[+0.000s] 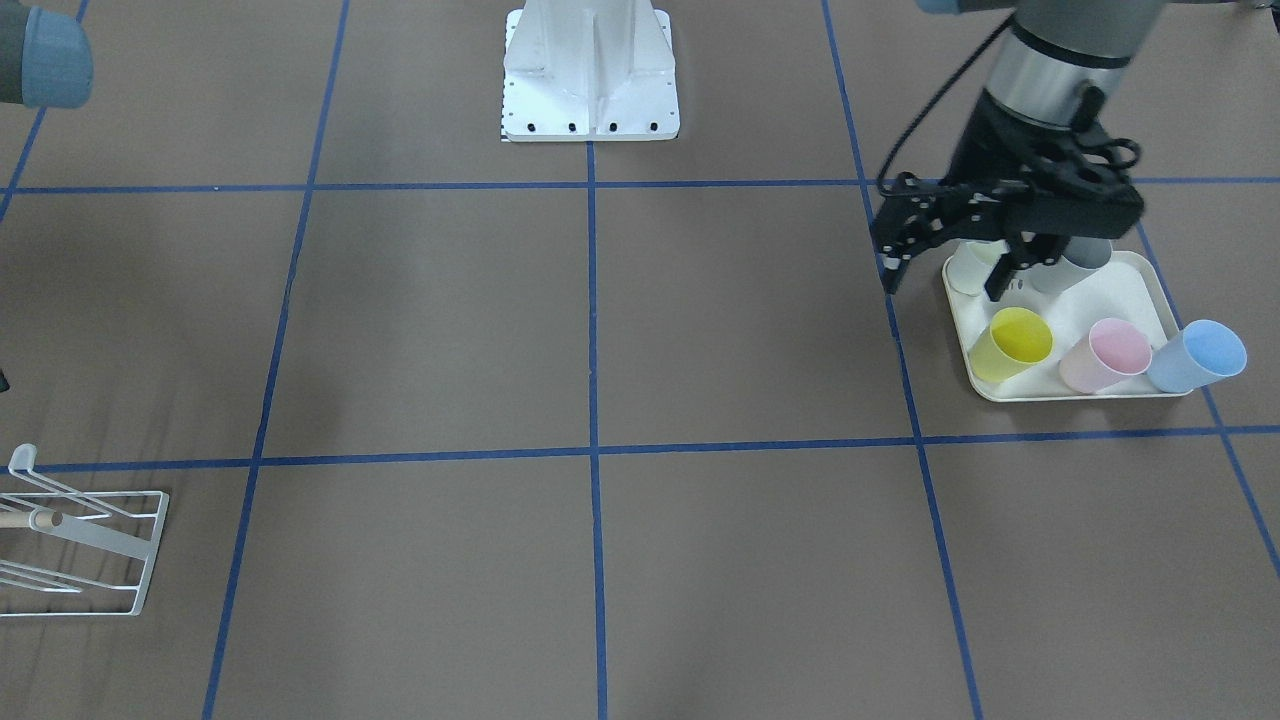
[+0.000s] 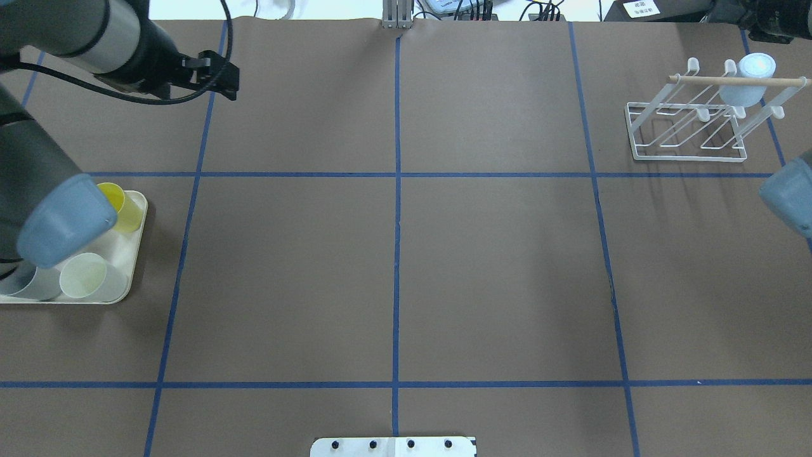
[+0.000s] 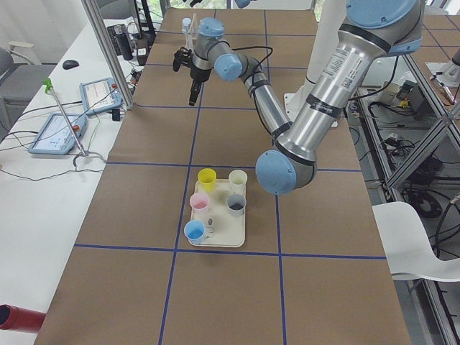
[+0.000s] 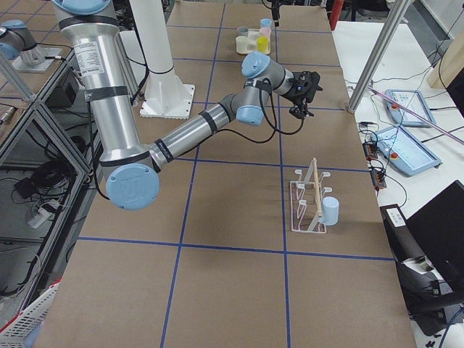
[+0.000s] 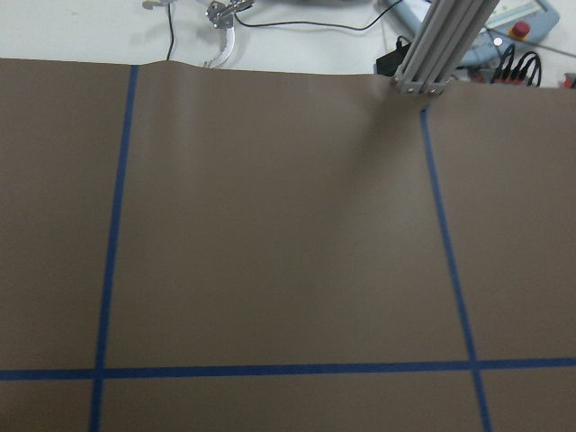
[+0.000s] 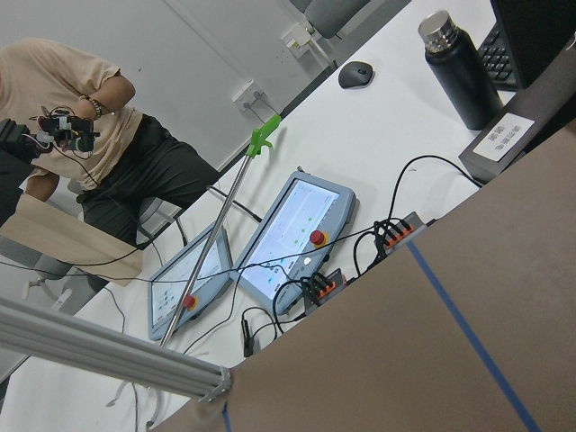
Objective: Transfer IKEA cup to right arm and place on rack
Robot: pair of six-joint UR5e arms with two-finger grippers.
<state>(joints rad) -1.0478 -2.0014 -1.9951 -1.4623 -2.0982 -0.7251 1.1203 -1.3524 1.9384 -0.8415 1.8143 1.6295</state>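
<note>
Brown paper ruled with blue tape lines covers the table (image 2: 495,273), and at its left end five IKEA cups (image 3: 199,203) stand mouth-up on a cream tray (image 1: 1100,290): a yellow cup (image 1: 1012,343), a pink cup (image 1: 1106,355), a blue cup (image 1: 1197,356), a cream cup (image 3: 238,178) and a grey cup (image 3: 236,205), none held. The black two-finger left gripper (image 1: 942,285) hangs high and apart from the tray, toward the table's far edge, fingers spread wide and empty. The grey right arm (image 4: 181,134) reaches out raised too; its right gripper (image 4: 304,81) is spread wide. Well apart, the white wire rack (image 2: 698,127) carries one pale blue cup (image 2: 748,79). The pick seems the step in hand: the left gripper should descend squarely over one cup, straddle its wall clear of neighbours, and close gently, leaving room for the other fingers. Beyond the table, a white desk (image 6: 378,117) holds control tablets (image 6: 297,234) and a black bottle (image 6: 459,67); a person (image 6: 90,135) is behind it.
</note>
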